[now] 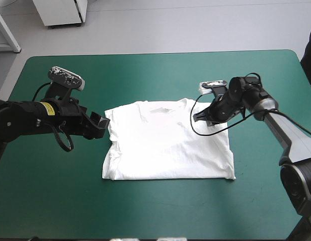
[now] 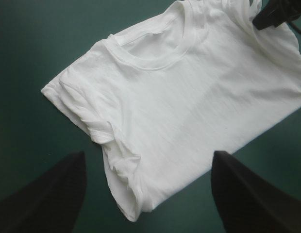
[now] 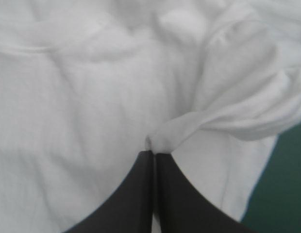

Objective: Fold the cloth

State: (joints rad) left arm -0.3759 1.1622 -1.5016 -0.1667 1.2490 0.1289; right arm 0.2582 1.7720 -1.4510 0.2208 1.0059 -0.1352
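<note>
T-shirt (image 1: 168, 145) flat at counter (image 1: 55, 191) ctr, sleeves folded in. Right gripper (image 3: 153, 154) fingers pressed together, pinching shoulder fabric, prob. to start fold; left gripper (image 1: 101, 123) fingers spread beside opposite sleeve, not yet gripping.

Left end effector (image 1: 100, 122) hovers high, gaping wide; right end effector (image 1: 196, 118) is pinched tight, tilted downward.

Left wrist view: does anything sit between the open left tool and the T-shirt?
Nothing visible does. Only bare teal-green cover lies between the left tool, which stands open, and the T-shirt, whose tucked sleeve edge is straight ahead of it. The right tool is across the shirt, shut on its far side.
</note>
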